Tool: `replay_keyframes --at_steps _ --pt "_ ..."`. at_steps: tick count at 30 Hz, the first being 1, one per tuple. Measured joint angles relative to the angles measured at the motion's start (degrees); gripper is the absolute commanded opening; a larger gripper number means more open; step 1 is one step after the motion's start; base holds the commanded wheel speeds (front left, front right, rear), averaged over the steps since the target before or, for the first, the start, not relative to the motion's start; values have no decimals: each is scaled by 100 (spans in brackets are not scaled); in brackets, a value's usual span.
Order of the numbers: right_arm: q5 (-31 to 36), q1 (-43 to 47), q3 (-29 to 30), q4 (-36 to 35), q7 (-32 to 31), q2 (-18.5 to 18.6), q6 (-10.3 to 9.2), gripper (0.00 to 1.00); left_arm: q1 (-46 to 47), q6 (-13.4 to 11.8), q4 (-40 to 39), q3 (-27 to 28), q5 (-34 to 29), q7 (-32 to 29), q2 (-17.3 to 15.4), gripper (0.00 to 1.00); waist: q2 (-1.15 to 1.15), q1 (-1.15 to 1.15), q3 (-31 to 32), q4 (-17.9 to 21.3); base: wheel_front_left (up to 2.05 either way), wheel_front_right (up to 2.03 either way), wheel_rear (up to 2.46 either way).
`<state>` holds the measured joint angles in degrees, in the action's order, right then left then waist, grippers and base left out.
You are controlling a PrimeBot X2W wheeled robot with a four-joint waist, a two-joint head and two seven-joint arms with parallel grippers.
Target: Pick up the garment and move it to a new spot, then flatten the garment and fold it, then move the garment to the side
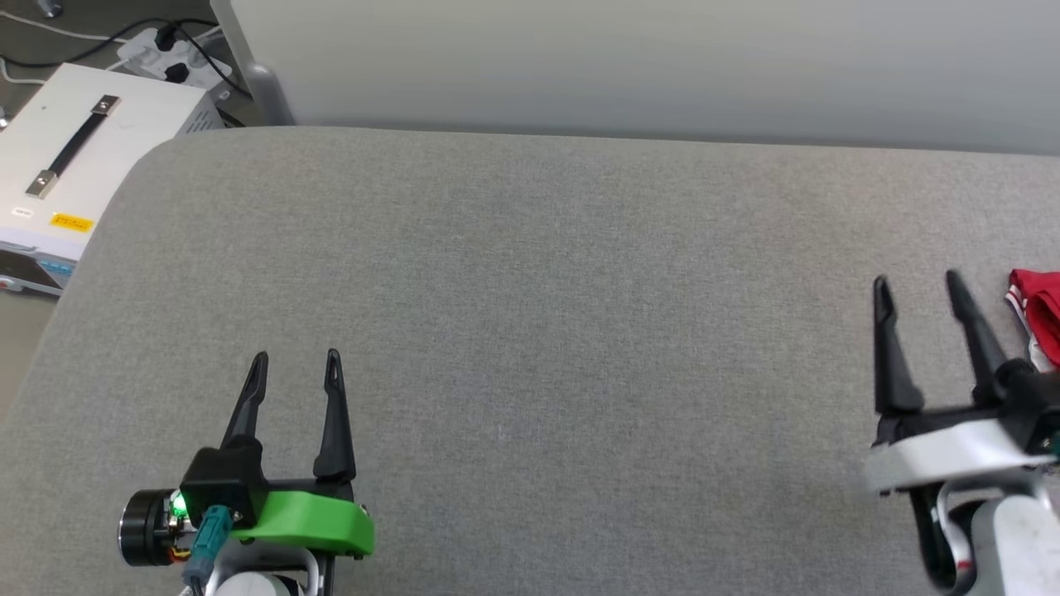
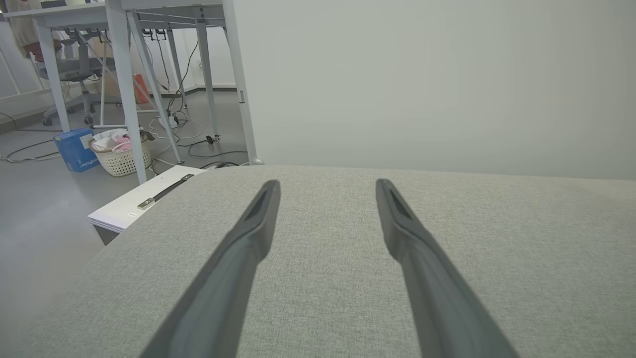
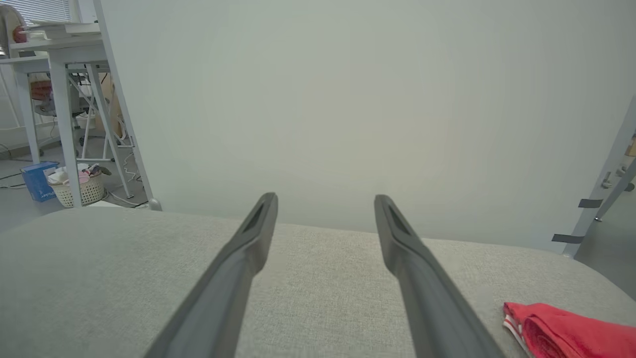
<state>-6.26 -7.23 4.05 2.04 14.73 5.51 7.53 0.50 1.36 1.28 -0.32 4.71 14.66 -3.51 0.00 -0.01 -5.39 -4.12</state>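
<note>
The garment (image 1: 1039, 310) lies as a compact red bundle with striped trim at its edge, just to the outer side of the right gripper (image 1: 917, 283) and level with its fingertips, close to the nearer finger but apart from it. In the right wrist view the garment (image 3: 566, 330) sits low and to the right of the right gripper (image 3: 325, 198), resting on the grey fabric table (image 1: 530, 290).

Both grippers stand wide open and hold nothing. The left gripper (image 1: 296, 358) is well apart from the cloth, over bare fabric.

This layout fits two stages: a bunched shirt waiting at the table's side to be lifted, or a folded one already set aside there. Whether the bundle is neatly folded cannot be told. On either reading, the right fingers should stay clear of the trim so the bundle is not dragged.

Ahead and to the left of the left gripper (image 2: 327, 185), on the floor, a pale basket (image 2: 121, 159) holds white and pink cloth. A blue box (image 2: 74, 149) stands beside it, its contents unseen.
</note>
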Motion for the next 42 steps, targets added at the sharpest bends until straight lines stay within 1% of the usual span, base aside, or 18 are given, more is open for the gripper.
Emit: replay_keyframes --at_steps 5,9,15,24,36,37,42 --pt "-10 416 -107 101 0 -104 0 100 -74 77 37 -66 40 0 11 100 0 0 133 -14 0 0 0" --pt "-51 838 -88 43 0 -190 0 100 -182 145 88 -157 80 0 22 100 0 0 271 22 0 0 0" --pt "-68 1151 -21 -40 0 -235 0 100 -276 151 97 -210 81 0 30 100 0 0 378 67 0 0 0" --pt "-259 1390 -11 -56 0 -252 0 100 -355 167 99 -221 81 0 33 100 0 0 466 127 0 0 0" --pt "-305 1443 -30 -31 0 -253 0 100 -369 191 125 -215 86 0 34 100 0 0 480 152 0 0 0" --pt "-304 1442 -31 -27 -1 -253 0 0 -369 182 132 -213 80 -2 33 0 0 0 479 153 0 0 0" --pt "-302 1441 -31 -29 -5 -253 0 0 -367 186 132 -216 81 -10 33 0 0 0 481 157 0 0 0"
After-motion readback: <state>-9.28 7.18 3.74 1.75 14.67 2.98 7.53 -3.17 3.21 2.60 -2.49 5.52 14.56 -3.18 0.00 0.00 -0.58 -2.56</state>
